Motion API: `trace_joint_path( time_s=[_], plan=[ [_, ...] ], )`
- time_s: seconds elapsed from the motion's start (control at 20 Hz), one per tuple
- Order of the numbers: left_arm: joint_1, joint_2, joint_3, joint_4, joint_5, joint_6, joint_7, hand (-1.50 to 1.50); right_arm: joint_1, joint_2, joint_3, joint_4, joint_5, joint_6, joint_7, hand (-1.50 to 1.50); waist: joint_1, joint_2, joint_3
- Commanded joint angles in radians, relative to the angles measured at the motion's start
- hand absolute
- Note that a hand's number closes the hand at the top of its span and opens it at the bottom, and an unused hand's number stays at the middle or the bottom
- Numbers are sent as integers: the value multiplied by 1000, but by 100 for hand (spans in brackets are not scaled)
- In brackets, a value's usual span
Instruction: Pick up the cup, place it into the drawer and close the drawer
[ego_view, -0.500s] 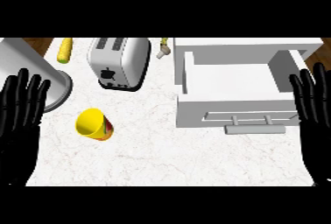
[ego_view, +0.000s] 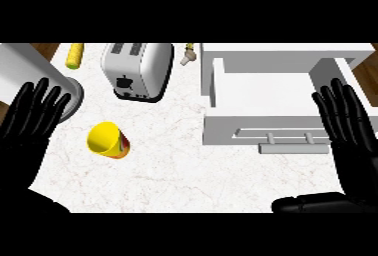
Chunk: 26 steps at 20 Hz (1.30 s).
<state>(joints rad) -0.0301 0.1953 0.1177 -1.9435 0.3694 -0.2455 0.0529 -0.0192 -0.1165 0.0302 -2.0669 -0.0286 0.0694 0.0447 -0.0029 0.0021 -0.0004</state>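
Both hands rest open, fingers straight and apart: left hand (ego_view: 33, 116) at the frame's left edge, right hand (ego_view: 347, 122) at the right edge. Upper right holds the white drawer (ego_view: 221, 127), pulled open. Upper centre stands a toaster (ego_view: 136, 70). Lower left of it the yellow cup (ego_view: 108, 140) stands upright on the counter (ego_view: 192, 180).

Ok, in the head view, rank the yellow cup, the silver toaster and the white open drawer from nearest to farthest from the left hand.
1. Yellow cup, just right of the left hand.
2. Silver toaster, farther back, centre.
3. White open drawer, on the right side.
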Motion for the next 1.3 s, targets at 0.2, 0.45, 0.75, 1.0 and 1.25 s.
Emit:
trace_joint_path(
  time_s=[0.2, 0.45, 0.75, 1.0, 1.25],
  plan=[
    [-75, 92, 141, 270, 166, -139, 3, -150, -130, 14, 12, 124, 7, -3, 66, -150, 5, 0, 0],
    [-91, 55, 97, 447, 0, -148, -127, -150, -35, -25, -41, 95, -34, 70, -7, -150, -3, -1, 0],
    [-177, 85, 122, 731, -80, -198, -264, -150, -206, -56, -92, 224, -51, 85, 13, -150, -2, 1, 0],
    [-181, 94, 135, 869, -149, -196, -381, -150, -191, -57, -106, 189, -65, 95, 33, -150, -1, -1, 0],
    [-224, 89, 125, 1137, -252, -195, -582, -150, -239, -39, -95, 190, -48, 62, 65, -150, -7, 2, -1]
  ],
)
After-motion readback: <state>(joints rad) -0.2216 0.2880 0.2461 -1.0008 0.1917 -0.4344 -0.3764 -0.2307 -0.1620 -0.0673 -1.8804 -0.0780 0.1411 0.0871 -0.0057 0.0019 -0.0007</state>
